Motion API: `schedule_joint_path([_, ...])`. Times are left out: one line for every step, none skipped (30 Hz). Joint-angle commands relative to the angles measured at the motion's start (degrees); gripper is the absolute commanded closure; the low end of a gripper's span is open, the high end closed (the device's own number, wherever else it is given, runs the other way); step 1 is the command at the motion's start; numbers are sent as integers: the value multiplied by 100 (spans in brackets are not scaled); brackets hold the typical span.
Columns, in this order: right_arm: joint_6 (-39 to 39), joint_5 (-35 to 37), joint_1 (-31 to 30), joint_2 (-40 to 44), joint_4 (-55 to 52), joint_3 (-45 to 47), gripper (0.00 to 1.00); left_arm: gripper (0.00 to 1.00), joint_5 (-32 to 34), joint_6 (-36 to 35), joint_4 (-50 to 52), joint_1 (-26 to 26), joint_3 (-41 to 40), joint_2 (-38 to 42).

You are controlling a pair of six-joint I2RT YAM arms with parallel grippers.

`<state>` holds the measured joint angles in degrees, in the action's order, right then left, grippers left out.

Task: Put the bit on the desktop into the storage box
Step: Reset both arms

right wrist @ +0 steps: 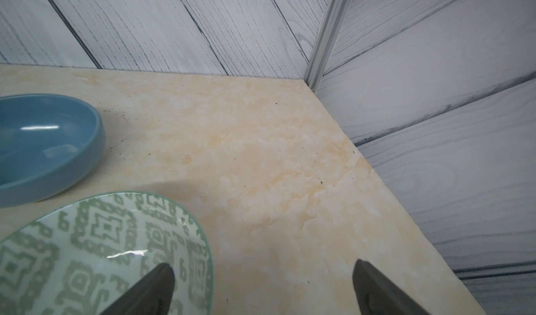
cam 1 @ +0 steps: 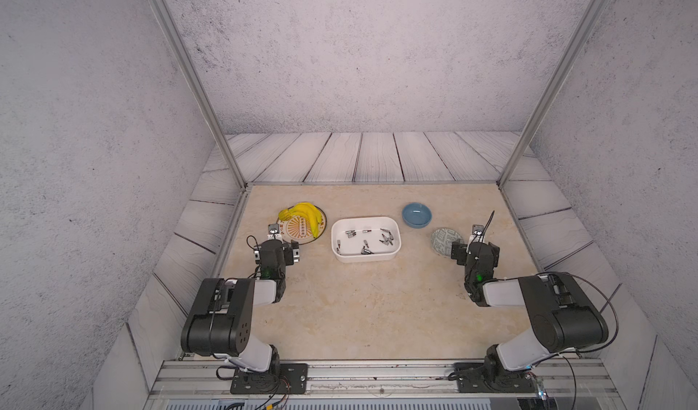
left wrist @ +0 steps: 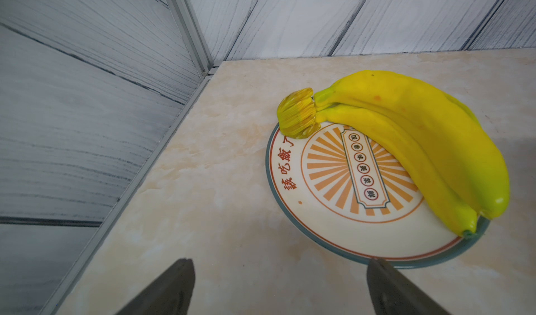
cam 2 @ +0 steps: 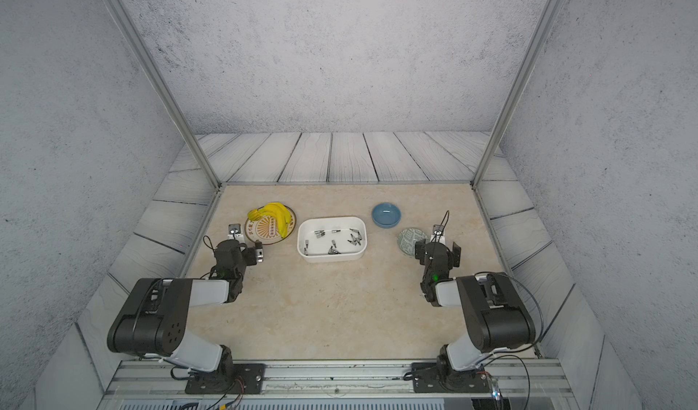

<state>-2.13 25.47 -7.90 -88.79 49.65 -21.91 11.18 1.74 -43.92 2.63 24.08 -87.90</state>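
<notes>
While left fingers (left wrist: 174, 290) and right fingers (right wrist: 377, 290) are spread wide, empty, a white rectangular plastic storage box (cam 1: 364, 258) is noted between them.

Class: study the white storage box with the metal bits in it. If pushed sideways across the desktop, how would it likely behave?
The storage box looks like thin plastic, low and flat-based, so it would probably slide on the smooth desktop rather than tip. The loose bits inside would likely shift and rattle. Its walls might flex if squeezed.

Matt marble-look desktop (cam 1: 370, 313), smooth white plastic storage box (cam 1: 364, 258), glossy blue bowl (right wrist: 43, 165), metal bits (cam 1: 385, 238)
</notes>
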Motion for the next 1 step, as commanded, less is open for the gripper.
schedule_joint_path([-72,-32,34,70,-47,-85,0,2,43,37,-26,-50,106,36])
